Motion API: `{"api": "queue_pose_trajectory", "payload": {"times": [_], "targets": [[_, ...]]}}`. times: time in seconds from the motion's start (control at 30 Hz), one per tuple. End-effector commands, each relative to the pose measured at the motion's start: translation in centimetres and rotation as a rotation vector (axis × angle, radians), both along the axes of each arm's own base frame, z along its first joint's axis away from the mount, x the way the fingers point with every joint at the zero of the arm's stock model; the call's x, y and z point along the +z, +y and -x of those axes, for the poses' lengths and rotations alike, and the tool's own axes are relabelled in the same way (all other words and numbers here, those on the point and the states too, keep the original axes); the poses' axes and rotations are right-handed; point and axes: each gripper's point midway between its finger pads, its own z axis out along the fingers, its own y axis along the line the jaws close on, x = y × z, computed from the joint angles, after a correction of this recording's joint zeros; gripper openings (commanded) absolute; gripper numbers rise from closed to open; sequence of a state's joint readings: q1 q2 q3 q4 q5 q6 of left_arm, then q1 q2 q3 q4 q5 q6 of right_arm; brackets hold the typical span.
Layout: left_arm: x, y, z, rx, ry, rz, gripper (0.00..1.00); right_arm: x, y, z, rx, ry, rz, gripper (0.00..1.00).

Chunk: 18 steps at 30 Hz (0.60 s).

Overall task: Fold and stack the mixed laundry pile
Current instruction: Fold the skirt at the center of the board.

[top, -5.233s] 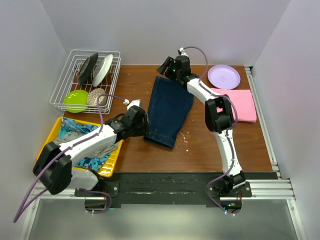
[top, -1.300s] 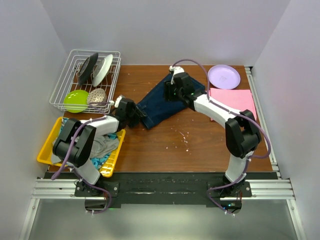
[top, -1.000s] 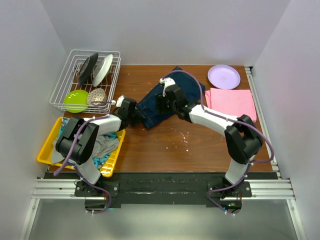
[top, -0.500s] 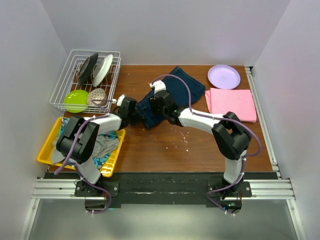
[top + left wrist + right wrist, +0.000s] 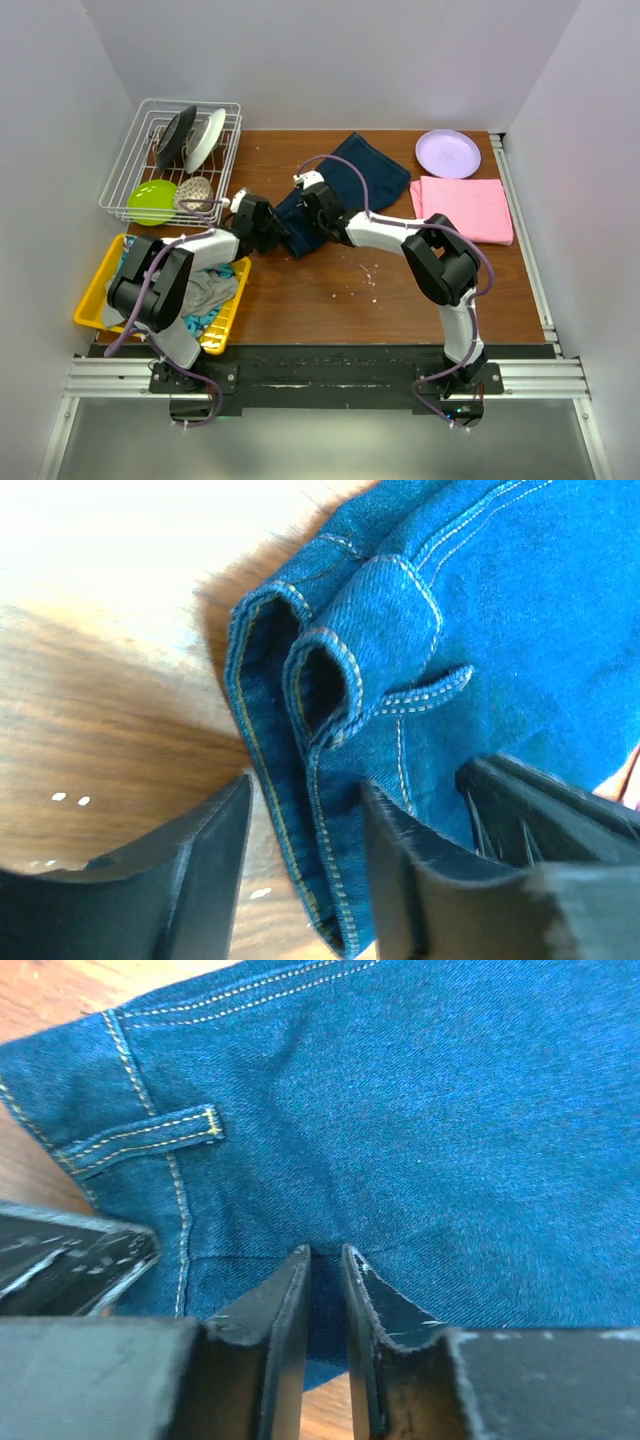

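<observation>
Denim garment (image 5: 362, 172) lies on the table's (image 5: 330, 290) far middle. My right gripper (image 5: 326, 1255) pinches a fold of it; my left gripper (image 5: 305, 795) stands parted, straddling its stitched edge.

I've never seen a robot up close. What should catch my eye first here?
The left gripper and right gripper meet mid-table at one corner of a dark blue denim garment. After that, the yellow tray at near left stands out, heaped with crumpled cloths. A folded pink cloth lies flat on the right side.
</observation>
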State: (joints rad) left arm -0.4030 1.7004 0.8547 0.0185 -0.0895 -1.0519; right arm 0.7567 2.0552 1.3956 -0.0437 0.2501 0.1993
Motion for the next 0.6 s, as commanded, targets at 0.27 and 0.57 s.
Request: {"api": "queue_pose_trajectory", "payload": {"times": [0.27, 0.57], "targets": [[0.3, -0.1, -1.1, -0.016, -0.062, 0.013, 0.65, -3.4, -3.5, -1.2, -0.048, 0.209, -0.087, 0.19], [-1.8, -1.7, -0.7, 0.005, 0.001, 0.034, 0.65, -4.3, -3.6, -1.3, -0.046, 0.249, -0.093, 0.18]]}}
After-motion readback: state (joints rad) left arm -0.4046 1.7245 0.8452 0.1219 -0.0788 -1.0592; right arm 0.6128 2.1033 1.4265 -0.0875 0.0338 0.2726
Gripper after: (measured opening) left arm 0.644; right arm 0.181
